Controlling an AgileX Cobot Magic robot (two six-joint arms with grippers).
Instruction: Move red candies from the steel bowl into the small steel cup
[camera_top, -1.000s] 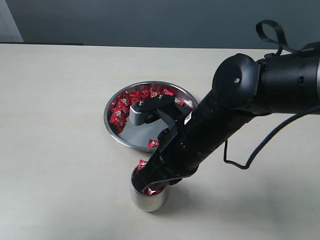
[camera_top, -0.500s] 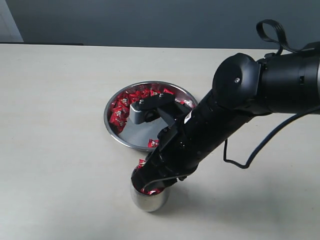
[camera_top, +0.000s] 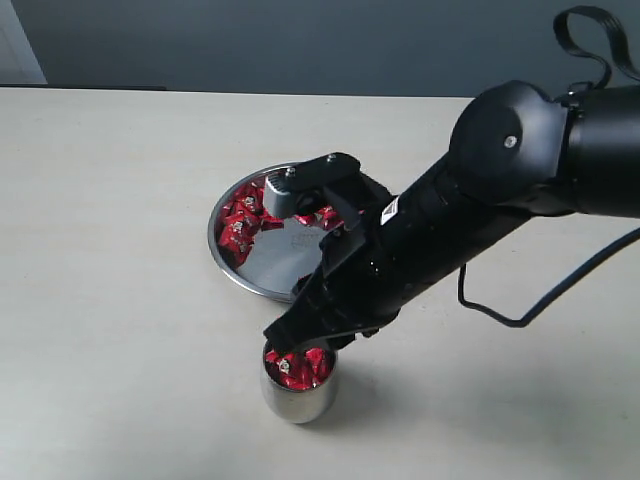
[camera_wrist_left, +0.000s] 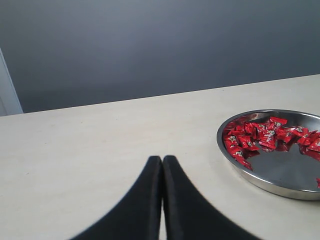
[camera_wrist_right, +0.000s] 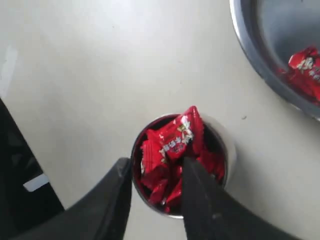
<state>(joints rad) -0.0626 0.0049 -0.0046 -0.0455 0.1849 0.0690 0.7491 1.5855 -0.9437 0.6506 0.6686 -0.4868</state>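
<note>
The pale surface (camera_top: 110, 200) is filling most of the exterior view, with the black right arm (camera_top: 480, 200) reaching in from the right edge toward lower centre. The steel bowl (camera_top: 285, 255) is sitting at centre, partly behind that arm. Red candies (camera_top: 240, 225) are crowding its left and upper part while the rest is showing bare metal. The small steel cup (camera_top: 297, 395) is standing upright at lower centre, just below the bowl and apart from it, brimming with more of the sweets. The right hand (camera_wrist_right: 156, 167) is hovering directly over the cup's mouth, its two fingers spread apart and gripping nothing, one wrapper lying atop the heap just beyond the tips. The left hand (camera_wrist_left: 161, 161) is pointing across the surface at the lower centre of its wrist view, fingers pressed together with nothing between them, the bowl lying at that view's right edge.
</note>
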